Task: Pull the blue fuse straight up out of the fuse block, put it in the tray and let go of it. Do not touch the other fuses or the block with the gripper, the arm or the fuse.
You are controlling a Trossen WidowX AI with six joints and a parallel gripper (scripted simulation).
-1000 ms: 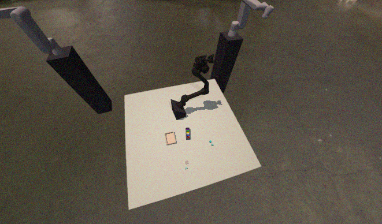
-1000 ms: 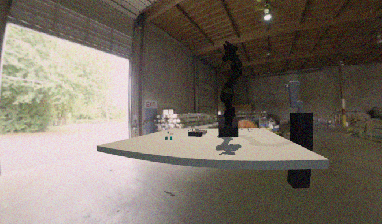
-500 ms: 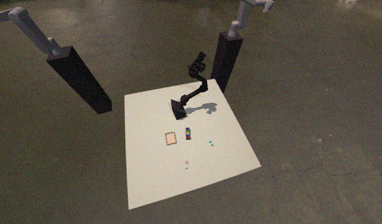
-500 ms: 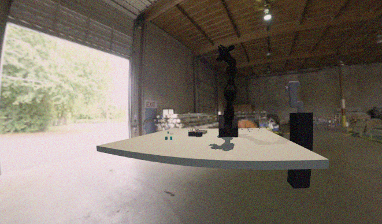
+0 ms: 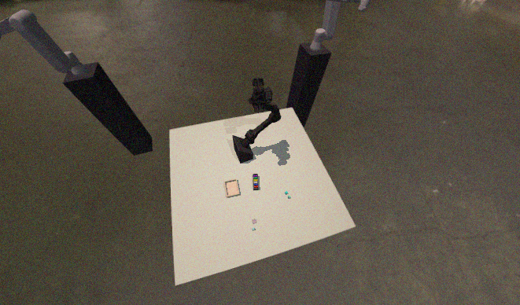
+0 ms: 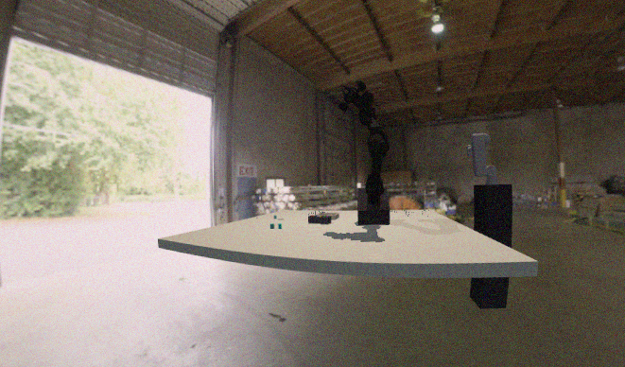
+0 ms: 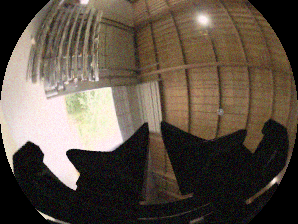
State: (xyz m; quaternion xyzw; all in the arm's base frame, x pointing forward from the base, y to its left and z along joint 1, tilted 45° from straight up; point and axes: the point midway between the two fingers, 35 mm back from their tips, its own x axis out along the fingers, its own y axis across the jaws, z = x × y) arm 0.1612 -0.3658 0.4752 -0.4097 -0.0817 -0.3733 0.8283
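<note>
The black fuse block (image 5: 256, 189) (image 6: 320, 218) stands near the middle of the white table (image 5: 209, 244) (image 6: 412, 251), holding a row of coloured fuses. The blue fuse is among them but is too small to pick out. The tan tray (image 5: 226, 189) lies just left of the block. My gripper (image 5: 258, 82) (image 6: 353, 92) (image 7: 154, 125) is raised high above the arm's base at the far side of the table, far from the block. It points up at the ceiling. Its fingers are nearly together with nothing between them.
Two teal cubes (image 5: 287, 194) (image 6: 275, 225) lie right of the block. A pink cube (image 5: 254, 221) and a tiny teal one (image 5: 253, 229) lie nearer the front. Black pillars (image 5: 107, 106) (image 5: 307, 82) (image 6: 493, 213) carrying grey arms stand beside the table.
</note>
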